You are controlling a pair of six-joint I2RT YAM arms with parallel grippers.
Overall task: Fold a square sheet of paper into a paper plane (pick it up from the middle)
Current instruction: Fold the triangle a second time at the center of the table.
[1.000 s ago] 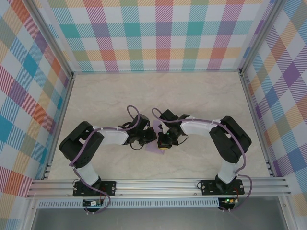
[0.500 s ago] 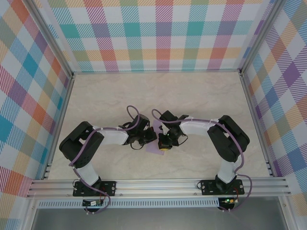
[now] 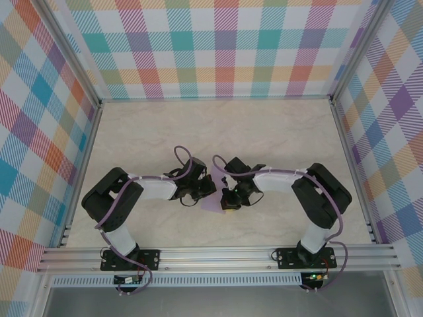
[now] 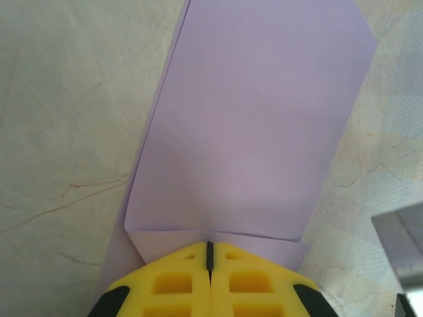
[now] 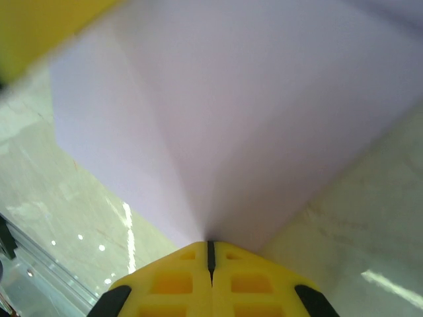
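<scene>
Risk of tearing the square sheet of paper (image 4: 251,132) if yanked by right claw (image 5: 210,249), pinched on it, against closed left claw (image 4: 210,251).

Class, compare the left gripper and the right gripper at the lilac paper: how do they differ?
The left gripper reaches in from the left, the right gripper from the right. At the left gripper the square sheet of paper lies flat with a straight folded edge; at the right gripper it bends along a crease running away from the tips. Both are shut, yellow-fingered, tips at the paper's edge.
</scene>
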